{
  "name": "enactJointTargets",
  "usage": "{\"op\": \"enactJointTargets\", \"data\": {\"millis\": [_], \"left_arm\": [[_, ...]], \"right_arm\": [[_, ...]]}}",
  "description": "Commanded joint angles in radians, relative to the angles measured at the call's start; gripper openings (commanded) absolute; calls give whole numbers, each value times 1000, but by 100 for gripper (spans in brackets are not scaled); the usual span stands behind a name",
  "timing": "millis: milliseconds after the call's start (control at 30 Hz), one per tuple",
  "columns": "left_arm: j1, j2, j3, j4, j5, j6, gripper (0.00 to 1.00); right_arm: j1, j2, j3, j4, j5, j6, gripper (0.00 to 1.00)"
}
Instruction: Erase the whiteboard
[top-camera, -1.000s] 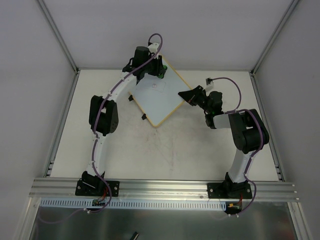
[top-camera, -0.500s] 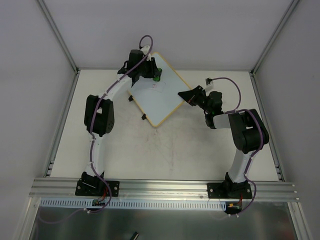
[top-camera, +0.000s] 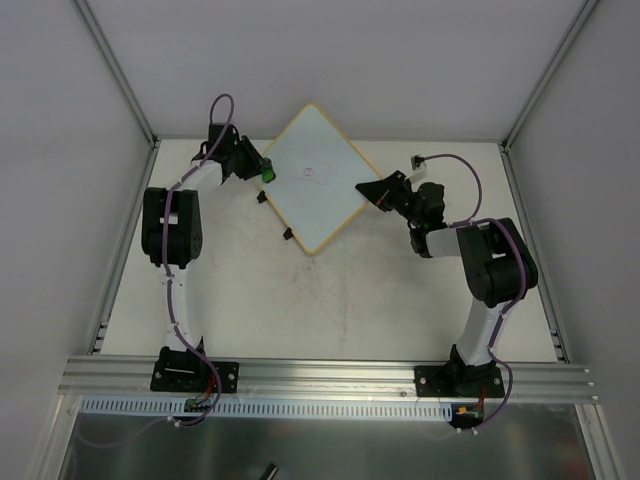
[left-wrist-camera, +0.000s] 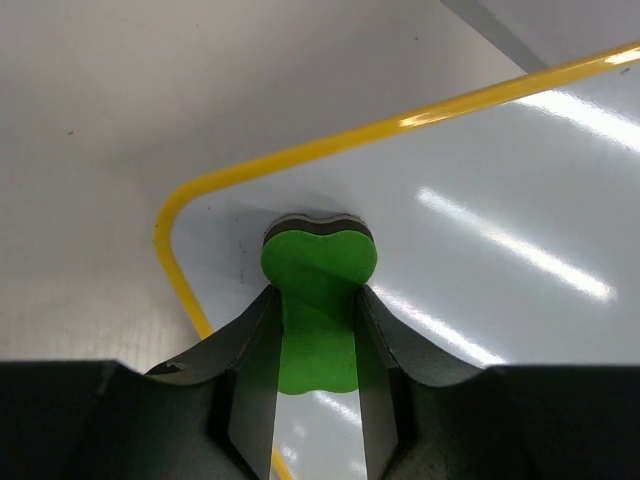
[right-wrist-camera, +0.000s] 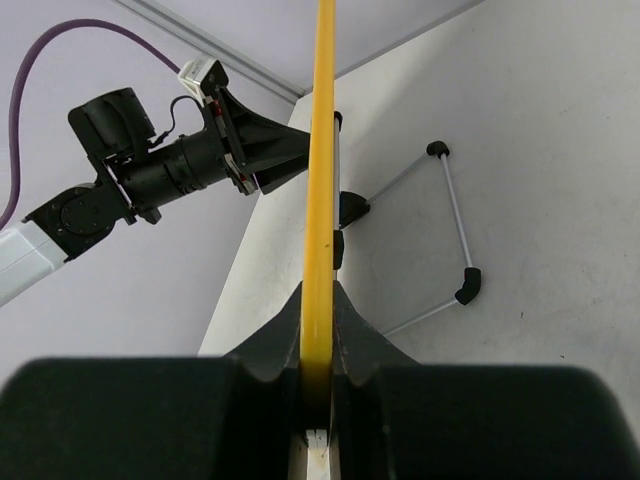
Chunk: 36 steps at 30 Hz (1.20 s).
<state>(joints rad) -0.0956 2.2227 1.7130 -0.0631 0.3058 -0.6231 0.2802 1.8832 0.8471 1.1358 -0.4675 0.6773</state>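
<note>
The whiteboard (top-camera: 325, 205), white with a yellow rim, lies as a diamond at the table's back middle, with a small faint mark (top-camera: 308, 172) near its middle. My left gripper (top-camera: 262, 170) is shut on a green eraser (top-camera: 269, 175) at the board's left corner. In the left wrist view the eraser (left-wrist-camera: 320, 260) presses on the whiteboard (left-wrist-camera: 500, 200) just inside that rounded corner, between the left gripper (left-wrist-camera: 317, 300) fingers. My right gripper (top-camera: 372, 190) is shut on the board's right edge. The right wrist view shows the right gripper (right-wrist-camera: 320, 295) pinching the yellow rim (right-wrist-camera: 321, 150) edge-on.
Two black clips (top-camera: 262, 197) (top-camera: 287, 235) sit on the board's lower-left edge. A wire stand (right-wrist-camera: 455, 240) with black ends shows behind the board. Metal frame posts (top-camera: 115, 70) (top-camera: 550, 75) rise at the back corners; a rail (top-camera: 330, 375) crosses in front.
My left arm has swung left with the eraser, from the board's top area to its left corner, leaving more of the board uncovered. The right arm and the board have not moved.
</note>
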Motion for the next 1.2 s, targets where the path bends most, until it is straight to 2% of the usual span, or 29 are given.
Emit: {"op": "enactJointTargets", "data": {"millis": [0, 300, 533, 967, 1167], "left_arm": [[-21, 18, -76, -93, -17, -93, 0], [-21, -17, -162, -87, -48, -141, 0], [-73, -37, -205, 6, 33, -112, 0], [-266, -66, -110, 29, 49, 81, 0], [-343, -103, -85, 29, -7, 212, 0]], "right_arm": [[10, -7, 12, 140, -42, -9, 0], [5, 5, 4, 177, -45, 14, 0], [2, 13, 9, 182, -45, 21, 0], [5, 24, 18, 182, -54, 25, 0], [7, 25, 24, 180, -57, 25, 0]]}}
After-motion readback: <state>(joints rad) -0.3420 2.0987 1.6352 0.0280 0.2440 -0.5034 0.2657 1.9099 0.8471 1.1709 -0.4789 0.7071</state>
